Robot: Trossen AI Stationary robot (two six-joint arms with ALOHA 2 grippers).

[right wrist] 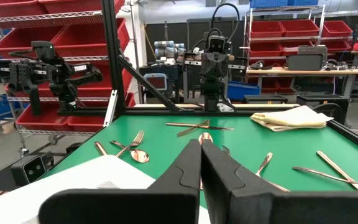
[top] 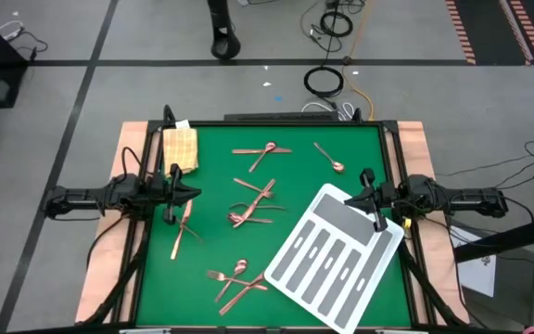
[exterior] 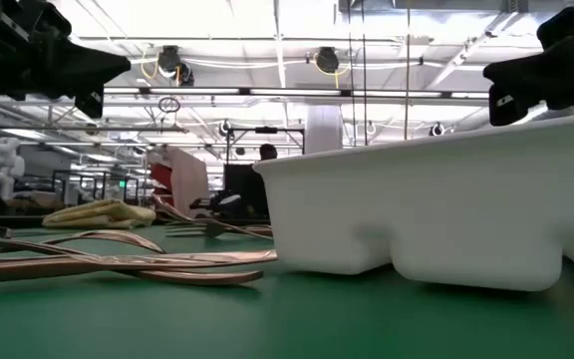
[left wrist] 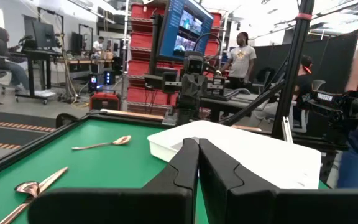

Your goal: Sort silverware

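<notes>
The green table carries the tilted tray at 4 o'clock. Copper silverware lies scattered from centre toward 7 and 12. The left gripper hovers at 9, the right gripper at 3, fingers together on both.

Copper silverware; white-grey tray; yellow cloth; green table.

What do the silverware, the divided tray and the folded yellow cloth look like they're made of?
The silverware looks like thin metal with a polished copper or rose-gold finish; it reflects light. The tray seems to be moulded white plastic with a matte look, judging by its rounded, seamless walls. The cloth appears to be soft woven fabric, since it lies folded and rumpled.
</notes>
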